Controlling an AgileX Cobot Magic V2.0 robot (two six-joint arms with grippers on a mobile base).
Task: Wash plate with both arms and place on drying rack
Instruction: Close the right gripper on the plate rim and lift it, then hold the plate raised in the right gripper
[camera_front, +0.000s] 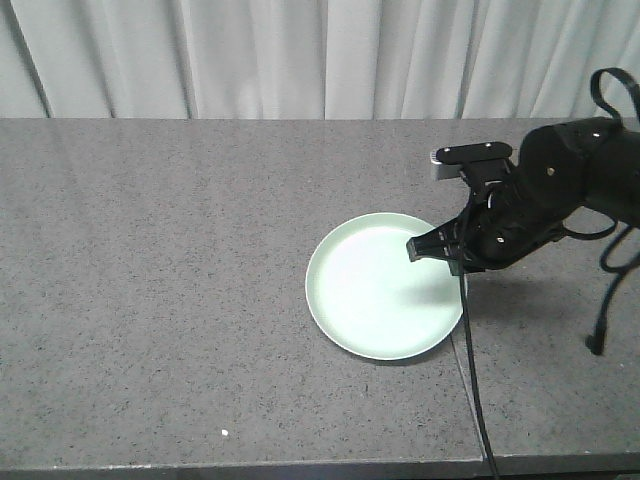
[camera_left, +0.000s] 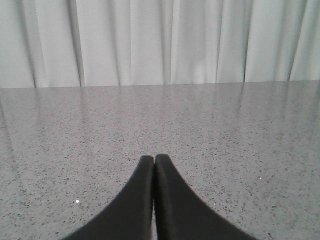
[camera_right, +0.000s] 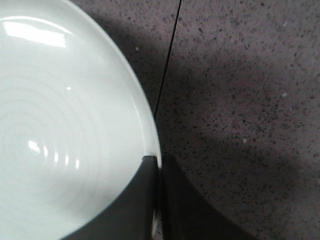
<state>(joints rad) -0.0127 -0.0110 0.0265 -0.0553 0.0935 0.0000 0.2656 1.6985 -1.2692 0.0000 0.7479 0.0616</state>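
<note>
Right tool (camera_right: 158, 162): closed on nothing, both fingers above the plate (camera_right: 60, 125) near its rim, at the lower centre of the right wrist view. It reads as a hover near the rim.
Right arm (camera_front: 580, 170): comes in from the right edge of the front view, angled down to the plate's right-hand edge.
Left tool (camera_left: 153, 159): fingers pressed together with nothing between them, low over bare stone; it does not show in the front view.
Plate: pale mint green, lying right of centre in the front view. It looks flat on the counter (camera_front: 150, 250), with only a thin shadow under its near edge.
Dark line (camera_right: 167, 65): thin, running just beside the plate's right rim; I cannot tell whether it is a seam or a cable.
Curtain (camera_front: 300, 50): pale folds along the top of the frame, behind the counter.
Drying rack: not in any view, and no sink or water shows either.
Step in hand: probably reaching to secure the plate by its rim before any washing, so the task is at its very start.
Next move: a steady lift that keeps the rim from slipping out of a one-sided pinch, with the left tool brought over to share the hold.
</note>
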